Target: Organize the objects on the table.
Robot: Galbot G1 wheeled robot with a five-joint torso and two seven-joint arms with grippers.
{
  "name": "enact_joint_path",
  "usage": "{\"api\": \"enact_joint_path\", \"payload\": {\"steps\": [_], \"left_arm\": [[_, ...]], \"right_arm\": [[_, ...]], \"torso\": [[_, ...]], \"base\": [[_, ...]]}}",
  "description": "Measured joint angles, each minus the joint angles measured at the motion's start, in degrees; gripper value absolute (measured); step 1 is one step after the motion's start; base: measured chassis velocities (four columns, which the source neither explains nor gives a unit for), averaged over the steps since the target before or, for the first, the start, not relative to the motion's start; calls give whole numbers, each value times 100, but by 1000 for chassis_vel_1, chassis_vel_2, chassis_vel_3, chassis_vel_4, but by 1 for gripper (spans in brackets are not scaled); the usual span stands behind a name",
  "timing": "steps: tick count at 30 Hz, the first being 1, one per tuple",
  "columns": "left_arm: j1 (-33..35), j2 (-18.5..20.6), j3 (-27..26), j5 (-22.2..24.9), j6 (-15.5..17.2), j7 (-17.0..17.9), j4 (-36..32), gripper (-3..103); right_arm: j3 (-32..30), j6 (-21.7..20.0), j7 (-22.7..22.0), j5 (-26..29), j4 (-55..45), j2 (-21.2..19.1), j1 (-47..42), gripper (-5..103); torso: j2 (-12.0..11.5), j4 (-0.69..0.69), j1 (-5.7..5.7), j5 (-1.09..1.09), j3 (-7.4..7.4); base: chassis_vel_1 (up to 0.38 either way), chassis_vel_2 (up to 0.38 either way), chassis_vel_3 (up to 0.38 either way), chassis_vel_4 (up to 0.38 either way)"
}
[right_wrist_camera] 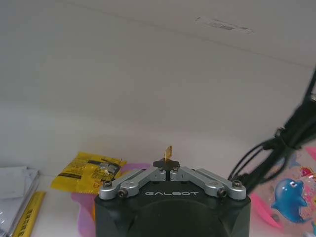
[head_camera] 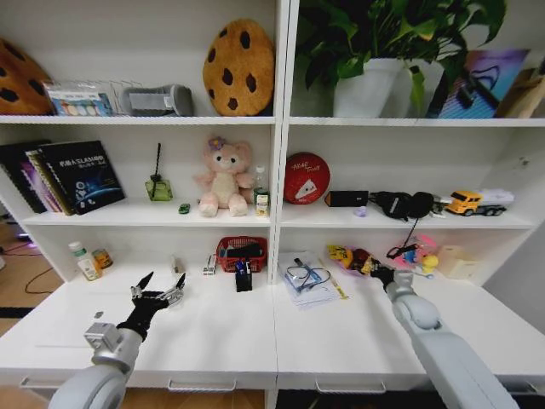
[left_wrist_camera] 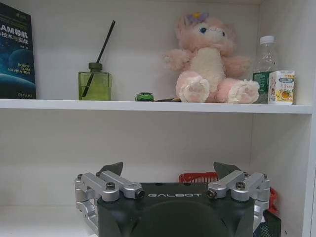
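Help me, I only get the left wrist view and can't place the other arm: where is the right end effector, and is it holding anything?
Observer: The right end effector is at the back right of the white desk, beside the colourful clutter. It is shut on a small yellow scrap.
Operator: What lies between the two arms?
Observer: A stack of papers with glasses on top, just to the right of the red basket.
Operator: And my side?
Observer: The left end effector is open over the left half of the desk, holding nothing.
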State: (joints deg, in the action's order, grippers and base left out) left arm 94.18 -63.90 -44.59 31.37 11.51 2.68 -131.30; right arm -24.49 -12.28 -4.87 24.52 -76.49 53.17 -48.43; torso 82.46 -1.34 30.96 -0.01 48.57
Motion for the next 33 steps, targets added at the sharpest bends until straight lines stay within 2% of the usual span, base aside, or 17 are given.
{"api": "enact_joint_path", "payload": {"steps": [4, 11, 13, 14, 16, 17, 19, 20, 21, 22, 23, 25, 27, 28, 30, 31, 33], "left_arm": [[0, 0, 0, 0, 0, -2, 0, 100], [0, 0, 0, 0, 0, -1, 0, 100], [0, 0, 0, 0, 0, -1, 0, 100], [0, 0, 0, 0, 0, -1, 0, 100], [0, 0, 0, 0, 0, -2, 0, 100], [0, 0, 0, 0, 0, -2, 0, 100], [0, 0, 0, 0, 0, -1, 0, 100], [0, 0, 0, 0, 0, -1, 0, 100], [0, 0, 0, 0, 0, -1, 0, 100], [0, 0, 0, 0, 0, -1, 0, 100], [0, 0, 0, 0, 0, -2, 0, 100], [0, 0, 0, 0, 0, -1, 0, 100], [0, 0, 0, 0, 0, -2, 0, 100], [0, 0, 0, 0, 0, -2, 0, 100], [0, 0, 0, 0, 0, -2, 0, 100], [0, 0, 0, 0, 0, -2, 0, 100], [0, 0, 0, 0, 0, -2, 0, 100]], "right_arm": [[412, 133, -43, -136, 844, 161, 842, 0], [636, 140, -77, -161, 1367, 268, 1264, -3], [676, -132, -299, 74, 818, 198, 996, 23], [676, -132, -299, 74, 818, 198, 996, 23], [586, -379, -554, 309, 114, 80, 544, 33], [586, -379, -554, 309, 114, 80, 544, 33], [396, -562, -762, 509, -529, -40, 7, 44], [261, -697, -861, 652, -907, -99, -295, 44], [126, -816, -939, 763, -1251, -137, -541, 49], [126, -816, -939, 763, -1251, -137, -541, 49], [-233, -1002, -1037, 942, -2068, -205, -1165, 61], [-410, -1035, -1054, 953, -2460, -226, -1517, 61], [-860, -992, -1090, 893, -3430, -209, -2541, 71], [-860, -992, -1090, 893, -3430, -209, -2541, 71], [-1209, -888, -1155, 762, -4233, -93, -3249, 82], [-1209, -888, -1155, 762, -4233, -93, -3249, 82], [-1352, -852, -1164, 666, -4636, 6, -3585, 93]], "torso": [[0, 2, 0, -1, -1], [0, 2, 1, 0, 0], [0, 1, 0, 1, -1], [0, 1, 0, 1, -1], [0, 3, 0, 0, -1], [0, 3, 0, 0, -1], [1, 3, 0, 2, -1], [1, -1, 0, 4, -1], [1, -1, 0, 3, -1], [1, -1, 0, 3, -1], [1, 0, -1, -1, -2], [2, 2, -1, -2, -2], [1, -1, -1, 3, -2], [1, -1, -1, 3, -2], [2, 0, -2, -2, -3], [2, 0, -2, -2, -3], [2, 0, -2, -1, -3]], "base": [[0, 0, 0, 0], [0, 0, 0, 0], [0, 0, 0, 0], [0, 0, 0, 0], [0, 0, 0, 0], [0, 0, 0, 0], [0, 0, 0, 0], [0, 0, 0, 0], [0, 0, 0, 0], [0, 0, 0, 0], [0, 0, 0, 0], [0, 0, 0, 0], [0, 0, 0, 0], [0, 0, 0, 0], [0, 0, 0, 0], [0, 0, 0, 0], [0, 0, 0, 0]]}}
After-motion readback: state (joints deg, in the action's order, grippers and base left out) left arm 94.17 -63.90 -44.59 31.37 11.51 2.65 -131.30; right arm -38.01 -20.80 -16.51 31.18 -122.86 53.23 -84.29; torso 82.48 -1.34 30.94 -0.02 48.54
